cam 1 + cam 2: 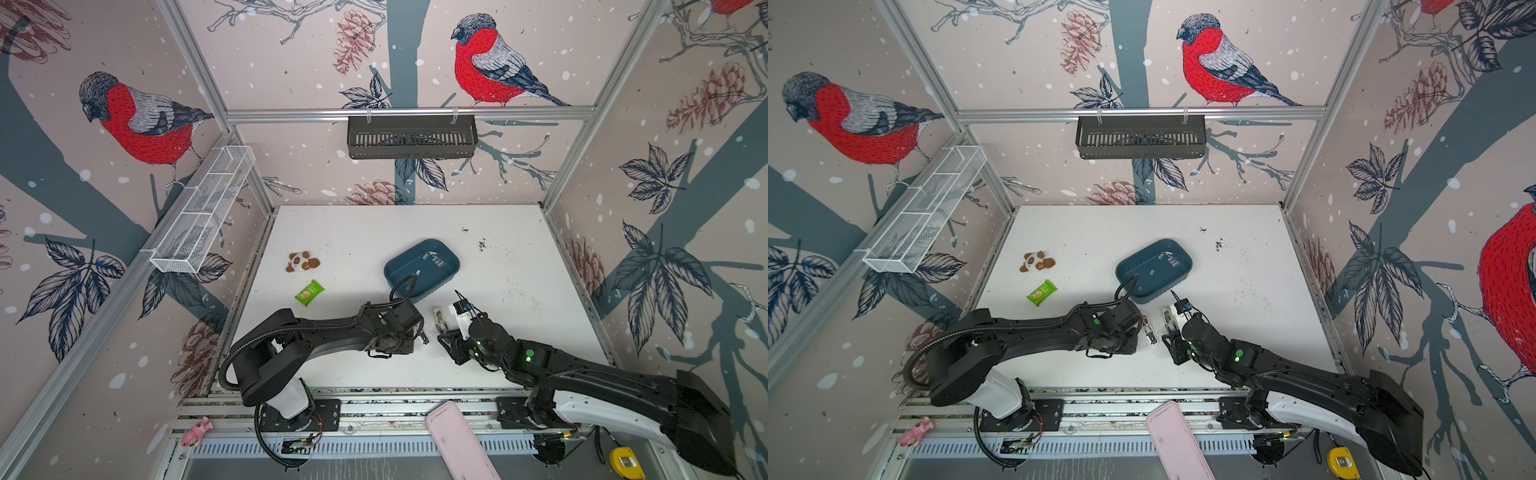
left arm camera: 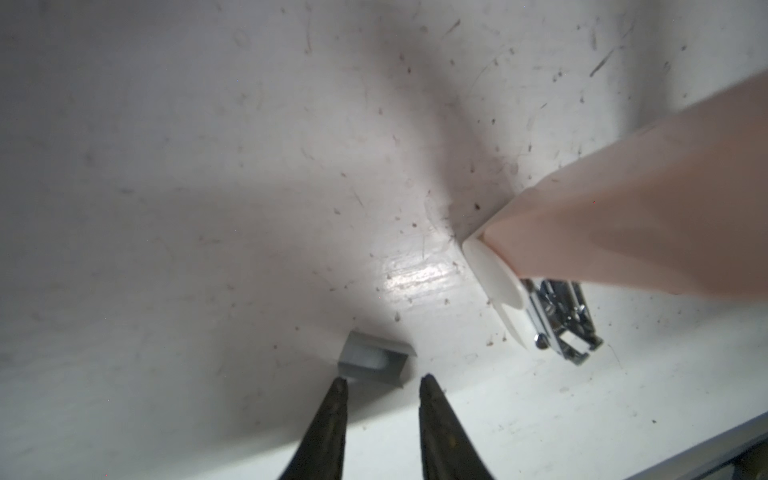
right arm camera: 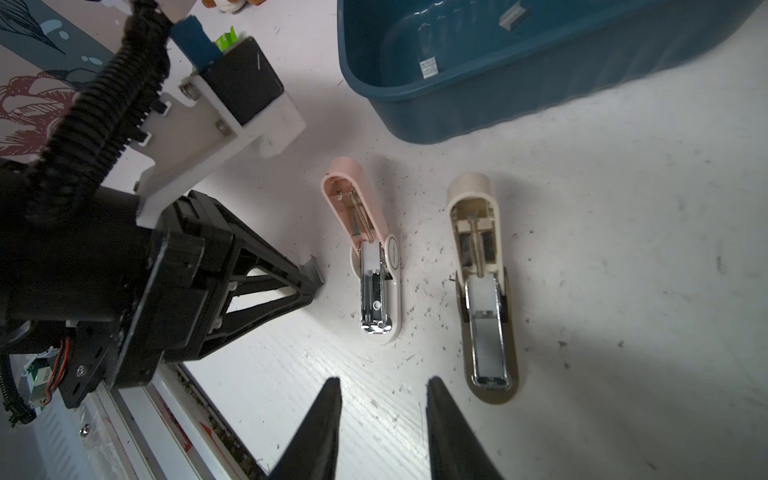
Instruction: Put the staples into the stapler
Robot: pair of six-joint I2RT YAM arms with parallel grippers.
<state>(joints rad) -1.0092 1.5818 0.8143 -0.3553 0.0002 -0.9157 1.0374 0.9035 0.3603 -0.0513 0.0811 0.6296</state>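
Note:
Two mini staplers lie hinged open side by side on the white table: a pink stapler (image 3: 376, 266) and a beige stapler (image 3: 484, 291), chrome channels facing up. My left gripper (image 2: 384, 379) sits low beside the pink stapler (image 2: 557, 320). Its tips are open at the near edge of one short grey staple strip (image 2: 374, 359), which also shows at those tips in the right wrist view (image 3: 311, 270). More staples (image 3: 429, 67) lie in the blue tub (image 3: 498, 104). My right gripper (image 3: 384, 379) hovers open and empty in front of both staplers.
The blue tub (image 1: 390, 266) stands just behind the staplers. A brown and white toy (image 1: 302, 262) and a green packet (image 1: 309, 292) lie to the left. A pink flat case (image 1: 459, 440) and a yellow tape measure (image 1: 625, 461) sit off the front edge.

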